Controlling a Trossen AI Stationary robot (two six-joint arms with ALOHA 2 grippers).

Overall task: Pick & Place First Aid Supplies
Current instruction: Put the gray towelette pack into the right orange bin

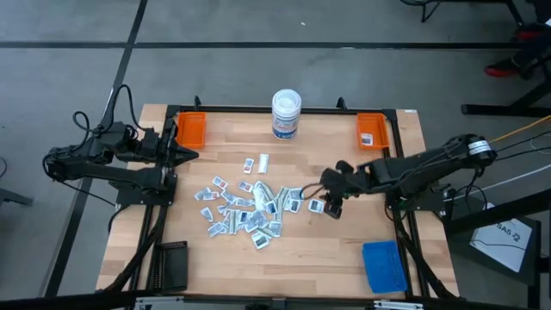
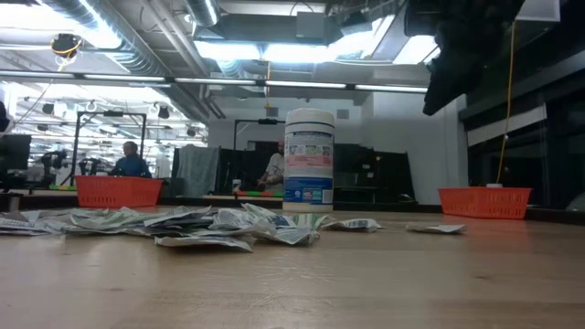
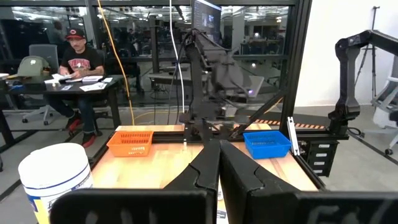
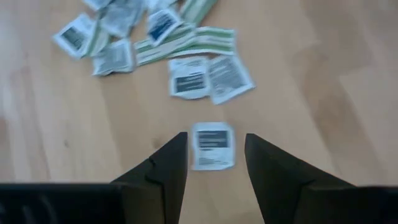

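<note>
Left end effector (image 1: 191, 155) sits at the tabletop's far-left edge, dark fingers pressed together, pinching nothing, just near of the orange plastic mesh tray (image 1: 191, 129) in the far-left corner. Light wood-plank tabletop (image 1: 318, 250), matte grain, framed by black metal rails. At its near-left edge lies a black ribbed rectangular tray (image 1: 172, 263).

Centre: heap of first aid supplies (image 1: 245, 209) — small flat paper packets, white w/ blue-grey print, crinkled and overlapping, plus a few longer pale greenish strips. Two loose packets lie apart on the far side of the heap, toward the white round plastic tub w/ blue label (image 1: 286, 114), which stands upright at the far-middle edge.

Right end effector (image 1: 331, 207) hangs over the heap's right fringe, fingers spread, nothing pinched; in the right wrist view one single white square packet (image 4: 212, 145) lies flat on the wood between the two fingers, apart from the rest.

Far-right corner: second orange mesh tray (image 1: 373, 130) w/ a white packet inside. Near-right: blue plastic mesh tray (image 1: 384, 265).

Beyond the tabletop, a seated person in red cap (image 3: 78, 56) at a desk.
</note>
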